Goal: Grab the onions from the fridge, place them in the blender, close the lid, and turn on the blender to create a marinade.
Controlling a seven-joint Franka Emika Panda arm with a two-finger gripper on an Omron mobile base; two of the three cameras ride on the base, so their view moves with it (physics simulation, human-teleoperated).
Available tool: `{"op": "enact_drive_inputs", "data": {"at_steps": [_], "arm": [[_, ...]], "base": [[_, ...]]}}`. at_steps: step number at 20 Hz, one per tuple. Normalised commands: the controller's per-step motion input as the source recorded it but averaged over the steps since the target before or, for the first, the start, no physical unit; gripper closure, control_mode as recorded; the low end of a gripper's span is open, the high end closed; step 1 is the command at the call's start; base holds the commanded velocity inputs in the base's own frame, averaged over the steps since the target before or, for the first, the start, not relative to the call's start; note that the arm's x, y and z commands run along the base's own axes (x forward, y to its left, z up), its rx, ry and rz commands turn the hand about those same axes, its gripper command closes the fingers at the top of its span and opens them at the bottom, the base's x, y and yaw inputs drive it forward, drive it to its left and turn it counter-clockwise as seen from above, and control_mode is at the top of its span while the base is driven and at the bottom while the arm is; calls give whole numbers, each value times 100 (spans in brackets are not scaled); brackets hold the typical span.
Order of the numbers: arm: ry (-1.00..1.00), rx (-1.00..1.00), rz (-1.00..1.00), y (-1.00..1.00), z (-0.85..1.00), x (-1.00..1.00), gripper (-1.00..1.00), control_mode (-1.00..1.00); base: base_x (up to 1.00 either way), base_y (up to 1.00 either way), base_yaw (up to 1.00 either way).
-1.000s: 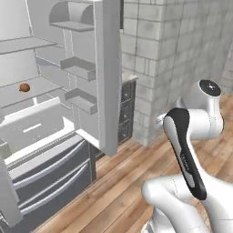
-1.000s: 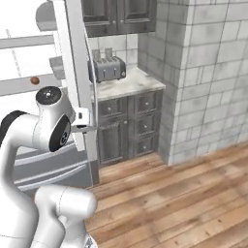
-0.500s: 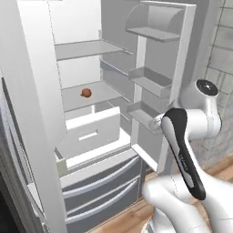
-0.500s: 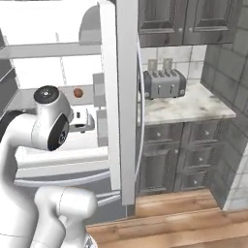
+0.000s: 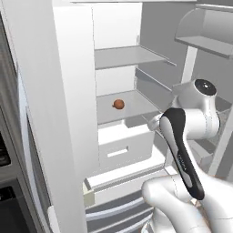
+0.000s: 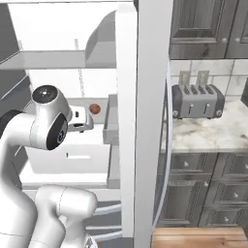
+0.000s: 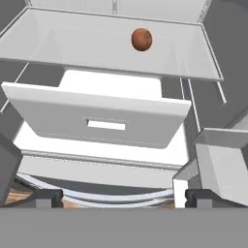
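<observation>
Apparently empty, its jaws apart, the two-finger gripper (image 7: 118,196) could knock the small round reddish-brown onion (image 7: 141,39) toward the white fridge shelf's (image 7: 58,46) back edge.

We see open room above the shelf (image 7: 58,48) around the onion (image 7: 141,39); the pulled-out drawer (image 7: 97,118) juts below, door bin (image 7: 220,164) right.

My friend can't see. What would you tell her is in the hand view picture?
A small reddish-brown onion sits alone on a white fridge shelf. Below it a white drawer is pulled out, and the open gripper points toward them.
</observation>
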Motion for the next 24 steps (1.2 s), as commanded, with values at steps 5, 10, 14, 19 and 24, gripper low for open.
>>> {"op": "enact_drive_inputs", "data": {"at_steps": [5,10,14,19,24], "arm": [[0,0,0,0,0,0,-100,100],[0,0,0,0,0,0,-100,100],[-21,0,-4,7,-26,30,-100,-100],[-19,0,-10,2,-13,44,-100,-100],[-9,0,-5,0,-10,53,-100,-100]], "base": [[68,0,28],[36,-1,11],[0,0,0],[0,0,0],[0,0,0]]}}
